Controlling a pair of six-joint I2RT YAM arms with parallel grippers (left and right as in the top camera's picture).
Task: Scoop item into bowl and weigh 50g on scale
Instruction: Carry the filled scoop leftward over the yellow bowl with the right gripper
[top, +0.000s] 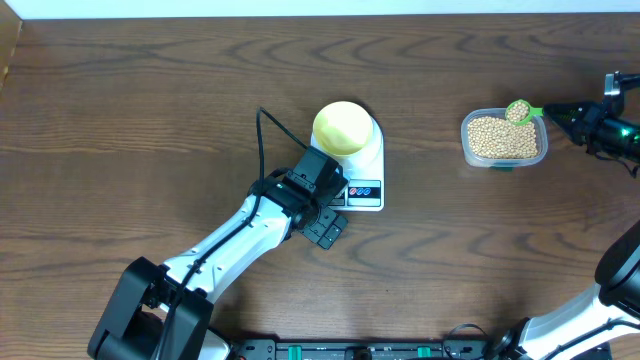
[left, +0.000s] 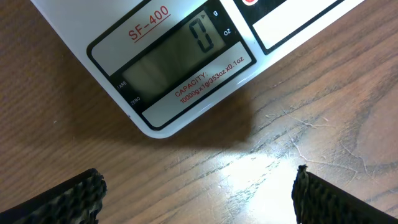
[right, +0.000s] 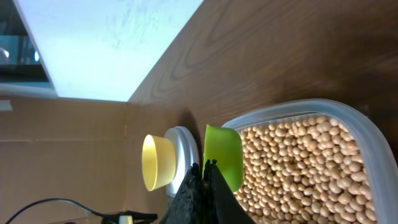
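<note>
The pale yellow bowl (top: 342, 125) sits on the white scale (top: 366, 190) at the table's middle. The scale's display (left: 177, 59) reads 0 in the left wrist view. My left gripper (top: 326, 231) is open and empty just in front of the scale's front left corner. Tan beans (top: 500, 138) fill a clear tub (top: 466, 130) at the right. My right gripper (top: 556, 114) is shut on the handle of a green scoop (top: 519, 110), which holds beans over the tub's far edge. The right wrist view shows the scoop (right: 224, 155), beans (right: 298, 162) and bowl (right: 155, 163).
A black cable (top: 268, 135) rises from the left arm beside the scale. The table's far edge (top: 300, 16) meets a white upright panel. Brown wood stretches to the left and between the scale and the tub.
</note>
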